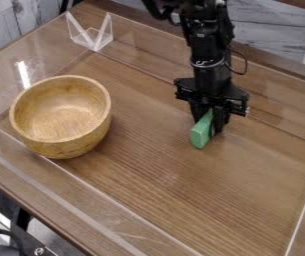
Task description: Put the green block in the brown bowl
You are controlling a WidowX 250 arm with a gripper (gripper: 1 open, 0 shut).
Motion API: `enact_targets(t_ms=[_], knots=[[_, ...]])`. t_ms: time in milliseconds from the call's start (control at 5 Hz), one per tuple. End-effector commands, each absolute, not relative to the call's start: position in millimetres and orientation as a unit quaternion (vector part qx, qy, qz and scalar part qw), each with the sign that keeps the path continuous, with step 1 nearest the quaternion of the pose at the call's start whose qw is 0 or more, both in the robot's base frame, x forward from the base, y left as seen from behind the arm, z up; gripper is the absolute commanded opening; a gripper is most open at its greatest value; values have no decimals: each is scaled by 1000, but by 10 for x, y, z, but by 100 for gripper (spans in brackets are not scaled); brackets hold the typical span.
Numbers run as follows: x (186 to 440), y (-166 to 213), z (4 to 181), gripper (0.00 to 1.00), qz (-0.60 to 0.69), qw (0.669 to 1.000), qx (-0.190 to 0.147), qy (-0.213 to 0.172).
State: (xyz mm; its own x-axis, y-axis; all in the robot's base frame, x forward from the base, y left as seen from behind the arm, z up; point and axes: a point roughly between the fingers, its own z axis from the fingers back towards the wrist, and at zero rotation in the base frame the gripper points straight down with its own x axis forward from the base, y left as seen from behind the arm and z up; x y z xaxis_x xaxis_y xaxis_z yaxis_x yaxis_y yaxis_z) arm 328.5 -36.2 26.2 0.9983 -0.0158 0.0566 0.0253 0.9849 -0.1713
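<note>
A broad wooden desk point(182, 190) with dark grain, fenced by low clear plastic walls, fills the room's working area. On its left side sits the round light-brown wooden bowl point(61, 116), thick-rimmed and deep, its hollow empty and facing up, ready to receive a drop from above. A black jointed robot arm point(203, 40) reaches down from the far edge on the right, pointing its tool point(212, 117) straight at the desk. The tool's two dark fingers stand narrow, drawn in around the middle of the small bright green rectangular block point(203, 130), which lies flat on the desk well apart from the bowl, its long side angled toward the viewer. From here the fingers look pressed to the block's sides, though whether the grip is fully firm is hard to judge. The pinch near the middle may keep the bar level once it leaves the wood. The block has not yet been raised; a lift and a carry leftward over the rim appear to remain. A small clear plastic stand point(91, 32) sits at the far left corner, out of the way.
</note>
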Motion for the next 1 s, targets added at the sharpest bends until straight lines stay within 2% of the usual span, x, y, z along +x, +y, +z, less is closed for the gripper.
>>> enact_targets(t_ms=[0, 600, 800], knots=[[3281, -293, 470, 0, -8, 996, -90, -29], [2993, -136, 750, 0, 10, 994, -97, 38], [2903, -66, 866, 0, 15, 994, -101, 48]])
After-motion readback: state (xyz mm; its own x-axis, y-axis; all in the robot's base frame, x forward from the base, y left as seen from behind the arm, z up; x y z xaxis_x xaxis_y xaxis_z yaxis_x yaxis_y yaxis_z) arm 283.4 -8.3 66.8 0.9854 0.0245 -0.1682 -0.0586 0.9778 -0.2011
